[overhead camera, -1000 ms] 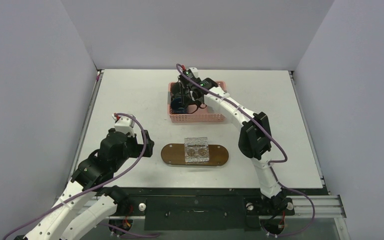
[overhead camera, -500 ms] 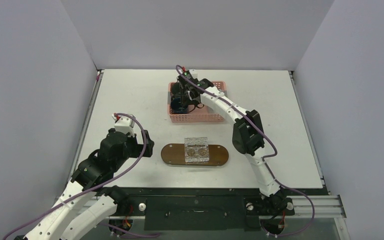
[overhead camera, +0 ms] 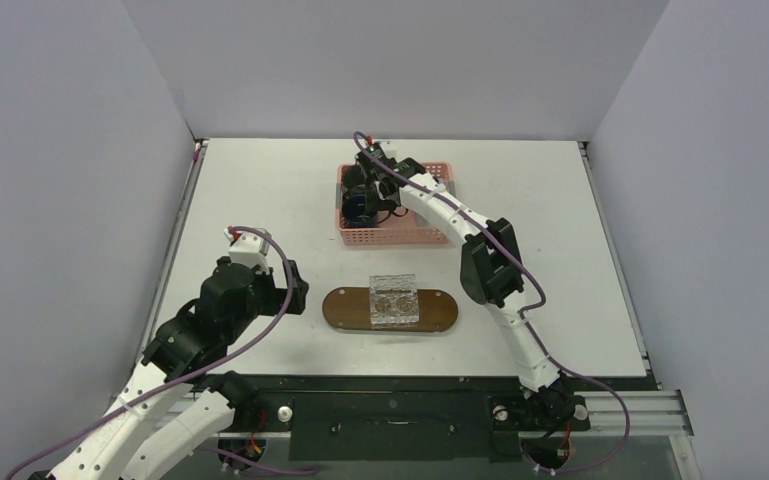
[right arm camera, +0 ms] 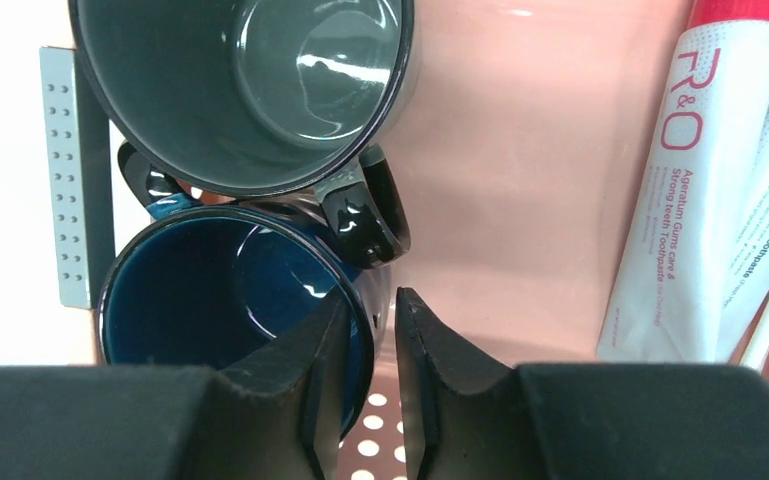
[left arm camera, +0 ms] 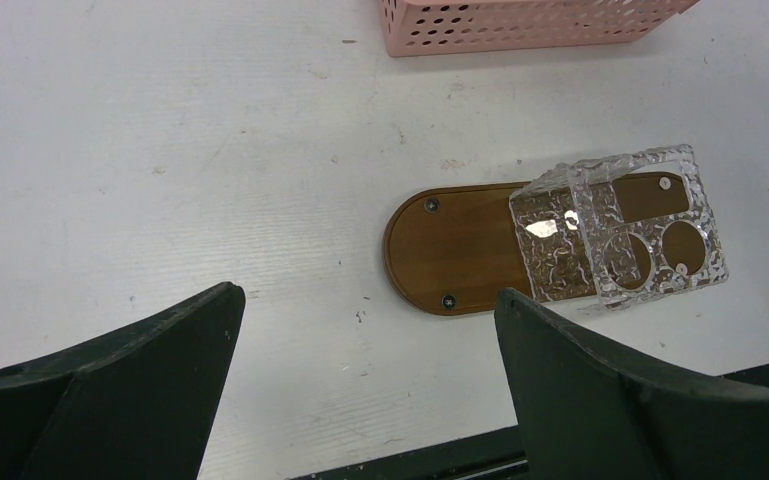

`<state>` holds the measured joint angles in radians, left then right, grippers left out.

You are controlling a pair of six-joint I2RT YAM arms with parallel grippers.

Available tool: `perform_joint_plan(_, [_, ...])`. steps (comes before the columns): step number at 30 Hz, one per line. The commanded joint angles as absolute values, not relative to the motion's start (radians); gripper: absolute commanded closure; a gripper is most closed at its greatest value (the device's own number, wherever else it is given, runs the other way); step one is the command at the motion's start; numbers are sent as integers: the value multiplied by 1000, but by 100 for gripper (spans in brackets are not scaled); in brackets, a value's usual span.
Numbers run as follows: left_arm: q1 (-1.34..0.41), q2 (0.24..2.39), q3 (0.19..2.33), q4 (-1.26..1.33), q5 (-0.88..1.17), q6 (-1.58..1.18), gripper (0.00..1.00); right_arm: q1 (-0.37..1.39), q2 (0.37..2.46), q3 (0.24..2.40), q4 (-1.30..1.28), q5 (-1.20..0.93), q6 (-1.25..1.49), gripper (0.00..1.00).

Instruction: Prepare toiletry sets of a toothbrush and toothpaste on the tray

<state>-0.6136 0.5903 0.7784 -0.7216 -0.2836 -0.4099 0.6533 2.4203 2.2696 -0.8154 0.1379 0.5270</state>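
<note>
In the right wrist view my right gripper (right arm camera: 372, 295) straddles the wall of a dark blue mug (right arm camera: 210, 290), one finger inside and one outside, closed in on it. A grey mug (right arm camera: 250, 80) lies against the blue one. Two white toothpaste tubes (right arm camera: 675, 200) lie at the right of the pink basket (right arm camera: 520, 150). I cannot make out a toothbrush. The brown oval tray (overhead camera: 345, 310) lies mid-table with a clear holder (overhead camera: 394, 298) on it. My left gripper (left arm camera: 367, 295) hangs open over bare table, left of the tray (left arm camera: 450, 255).
The pink basket (overhead camera: 400, 237) stands behind the tray, and my right gripper (overhead camera: 360, 200) reaches into its left end. The clear holder (left arm camera: 620, 240) has round holes in its top. White walls enclose the table on three sides.
My right arm has pushed further forward and down into the basket's left end, and its jaws have narrowed around the blue mug's wall. The left arm has not moved.
</note>
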Motion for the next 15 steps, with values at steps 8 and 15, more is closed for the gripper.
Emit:
perform_joint_plan(8, [-608,584,781,-697,-289,-405,4,637,2420,2326,-801,116,535,100])
perform_joint_plan(15, [-607,582,780,-697,-293,-405,4,635,2376,2334,-799,121,534,100])
